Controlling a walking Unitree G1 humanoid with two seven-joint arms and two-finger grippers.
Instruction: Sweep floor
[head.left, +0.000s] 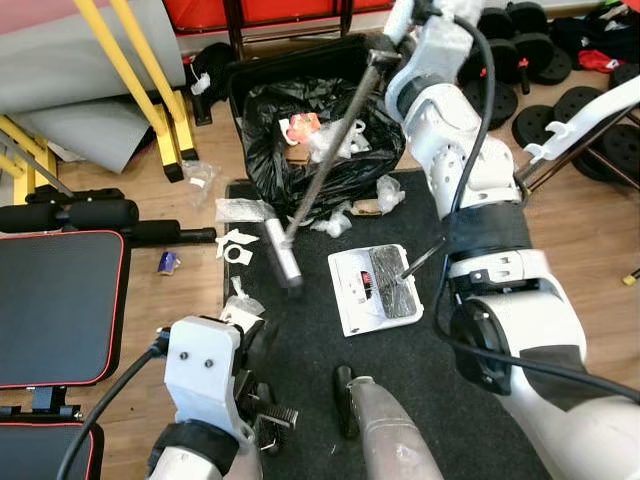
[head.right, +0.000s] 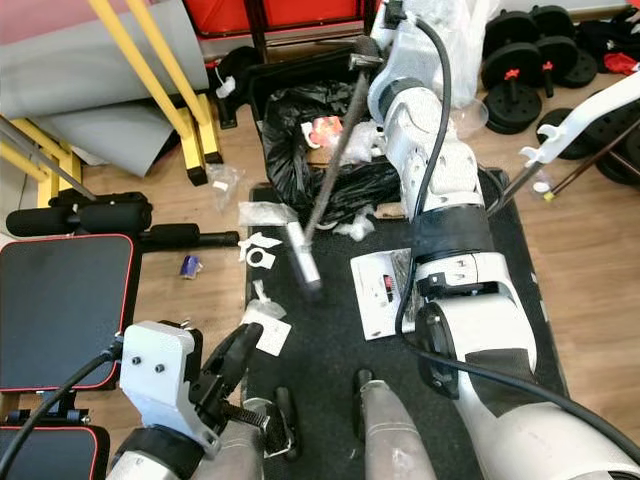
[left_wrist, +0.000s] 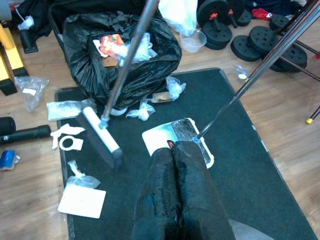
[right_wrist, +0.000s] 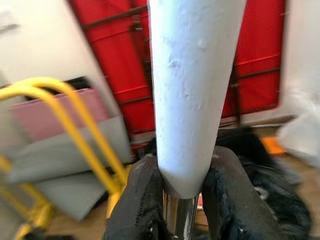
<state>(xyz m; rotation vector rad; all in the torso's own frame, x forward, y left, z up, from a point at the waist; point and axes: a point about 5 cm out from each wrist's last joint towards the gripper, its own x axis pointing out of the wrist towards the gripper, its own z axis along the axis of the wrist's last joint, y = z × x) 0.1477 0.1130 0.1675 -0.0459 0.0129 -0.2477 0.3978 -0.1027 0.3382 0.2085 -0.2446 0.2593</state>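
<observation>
My right gripper (head.left: 385, 47) is raised near the bin and shut partway down the broom handle (head.left: 330, 150); in the right wrist view its fingers (right_wrist: 142, 200) clamp the metal pole. The broom slants down to its grey head (head.left: 283, 258), which rests on the black mat (head.left: 320, 360). A white dustpan (head.left: 350, 290) lies on the mat to the head's right, its thin rod rising to the right. My left gripper (left_wrist: 174, 148) hovers high over the mat, shut and empty, pointing at the dustpan. Plastic bags (head.left: 240, 210), white paper scraps (head.left: 238, 245) and a white packet (left_wrist: 82, 200) lie around.
An open bin with a black bag (head.left: 310, 130) full of rubbish stands behind the mat. A black bench (head.left: 50, 300) and yellow frame (head.left: 150, 90) are on the left, weight plates (head.left: 530, 50) and a white bar (head.left: 590, 115) on the right. A blue item (head.left: 168, 262) lies on the wood floor.
</observation>
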